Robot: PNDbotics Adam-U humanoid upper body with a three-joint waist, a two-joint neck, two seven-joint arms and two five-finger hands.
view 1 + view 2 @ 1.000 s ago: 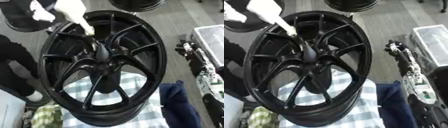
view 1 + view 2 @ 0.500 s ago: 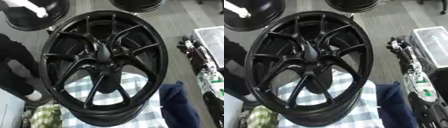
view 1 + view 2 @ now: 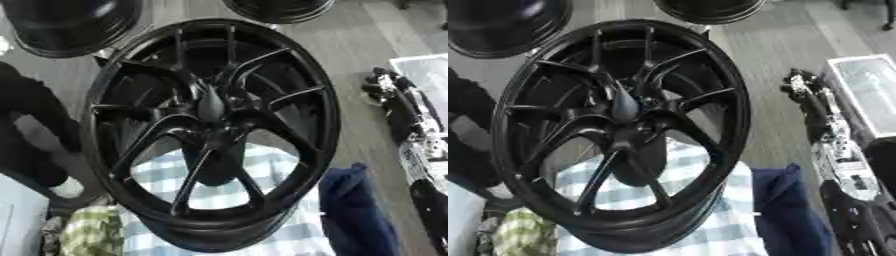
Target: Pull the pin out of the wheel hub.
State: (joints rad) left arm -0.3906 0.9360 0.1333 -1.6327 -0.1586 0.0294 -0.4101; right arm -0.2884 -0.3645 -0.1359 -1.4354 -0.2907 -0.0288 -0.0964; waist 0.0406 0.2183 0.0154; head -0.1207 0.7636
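Black wheel (image 3: 210, 135) tilted over checked cloth (image 3: 262, 170), hub (image 3: 210, 107) at centre, blue cloth (image 3: 785, 210) just beside. Right hand visible.

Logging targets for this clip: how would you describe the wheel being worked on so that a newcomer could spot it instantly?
It is the big black wheel filling the middle of the view, tilted over blue-and-white checked cloth. Unlike the two black wheels cut off along the top edge, its thin paired spokes and central hub show fully.
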